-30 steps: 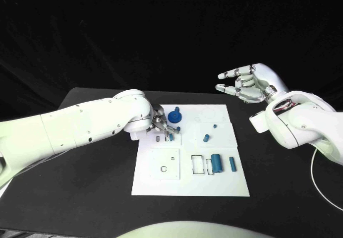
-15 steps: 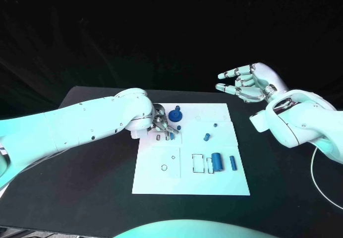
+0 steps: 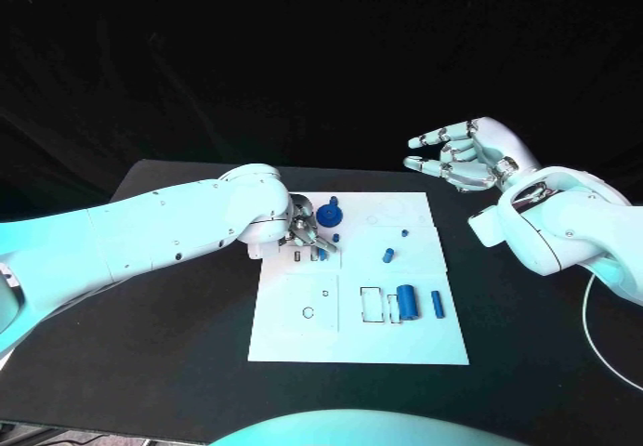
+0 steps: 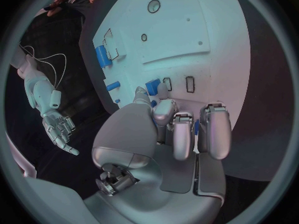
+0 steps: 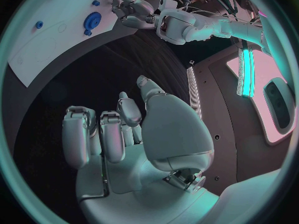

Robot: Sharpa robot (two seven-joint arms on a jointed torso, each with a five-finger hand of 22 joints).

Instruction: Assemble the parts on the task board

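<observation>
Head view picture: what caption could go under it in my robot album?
Robot's silver left hand works small blue parts on the white task board while its silver right hand waits open above the black table.

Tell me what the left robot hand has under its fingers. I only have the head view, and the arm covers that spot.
Observer: The left wrist view shows a small blue part at the thumb tip of the left robot hand, over the task board. I cannot tell whether it is pinched.
Operator: What lies just past the fingertips?
Observer: Two small rectangular outlines on the board, beside that part.
Operator: And the palm of the right robot hand?
Observer: The right wrist view shows it holding nothing, fingers apart, above the black table.
</observation>
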